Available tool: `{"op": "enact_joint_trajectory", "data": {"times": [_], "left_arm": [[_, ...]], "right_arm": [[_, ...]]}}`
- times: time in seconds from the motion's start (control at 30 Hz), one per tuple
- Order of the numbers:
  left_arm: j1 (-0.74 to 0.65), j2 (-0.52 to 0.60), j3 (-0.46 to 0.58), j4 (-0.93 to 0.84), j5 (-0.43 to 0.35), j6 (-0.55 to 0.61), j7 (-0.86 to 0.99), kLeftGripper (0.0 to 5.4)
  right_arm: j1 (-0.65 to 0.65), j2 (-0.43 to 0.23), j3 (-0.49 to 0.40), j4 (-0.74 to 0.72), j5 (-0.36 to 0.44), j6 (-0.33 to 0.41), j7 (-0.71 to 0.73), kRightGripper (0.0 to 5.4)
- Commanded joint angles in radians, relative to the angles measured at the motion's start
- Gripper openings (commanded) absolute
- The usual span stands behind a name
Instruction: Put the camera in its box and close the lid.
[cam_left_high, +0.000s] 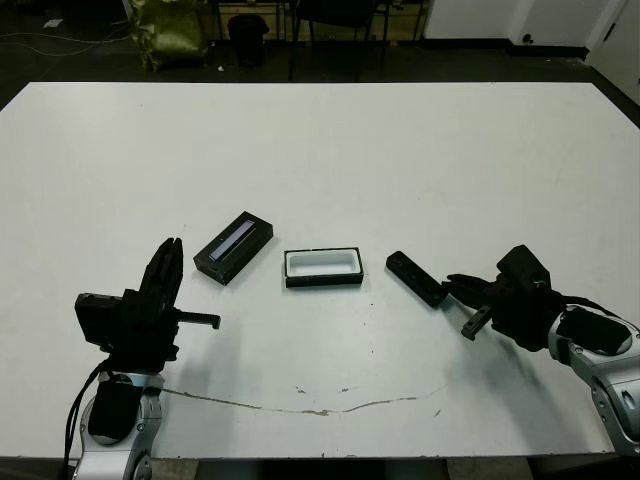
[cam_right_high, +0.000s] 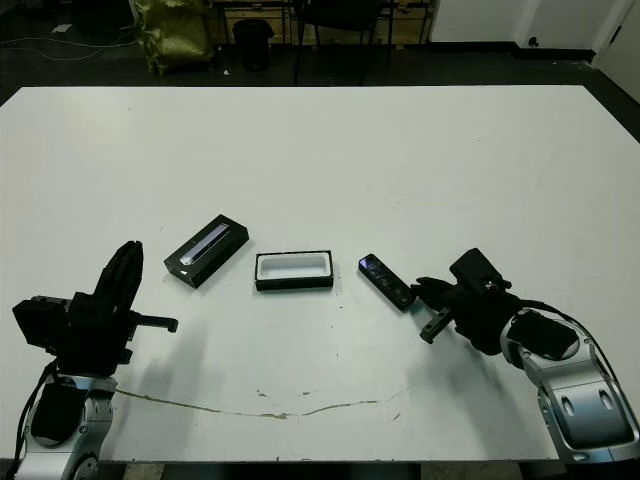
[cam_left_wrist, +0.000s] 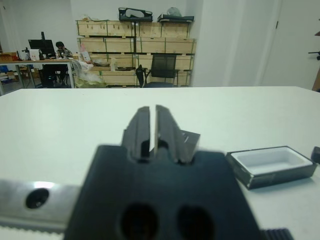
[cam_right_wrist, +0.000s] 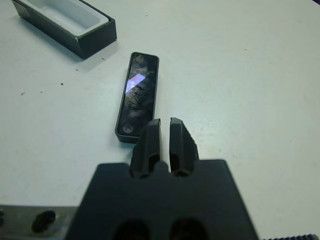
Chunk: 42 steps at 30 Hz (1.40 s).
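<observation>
I read nothing as done: the glossy black bar camera (cam_right_wrist: 137, 95) lies outside the white-lined black box (cam_left_high: 323, 267); the silver-striped black lid (cam_left_high: 234, 246) lies apart. The right gripper (cam_right_wrist: 165, 134), apparently pressed together, nears the camera.

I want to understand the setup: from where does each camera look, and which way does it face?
Head stereo pair: looks forward and down; both arms flank the white-lined black tray.
Left wrist: low over the white table, along shut fingers toward shelves; tray beside.
Right wrist: down along shut fingers at the glossy black oblong bar.
All share the tray.
</observation>
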Motion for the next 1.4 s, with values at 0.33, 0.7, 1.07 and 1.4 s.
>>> {"op": "enact_joint_trajectory", "data": {"times": [0.33, 0.7, 1.07, 1.4], "left_arm": [[0.012, -0.002, 0.0, 0.02, 0.003, 0.002, -0.003, 0.02], [0.017, -0.003, 0.0, 0.009, 0.01, 0.015, -0.001, 0.02], [0.016, -0.003, -0.001, 0.017, 0.004, 0.007, -0.01, 0.02], [0.018, -0.004, -0.001, 0.024, 0.005, -0.003, -0.013, 0.02]], "right_arm": [[0.033, -0.007, 0.022, -0.013, -0.007, 0.018, -0.007, 0.0], [0.099, 0.165, -0.068, -0.018, -0.165, -0.129, -0.397, 0.0], [0.18, 0.285, -0.128, -0.223, -0.071, -0.179, -0.442, 0.0], [0.267, 0.271, -0.084, -0.39, 0.11, -0.114, -0.321, 0.0]]}}
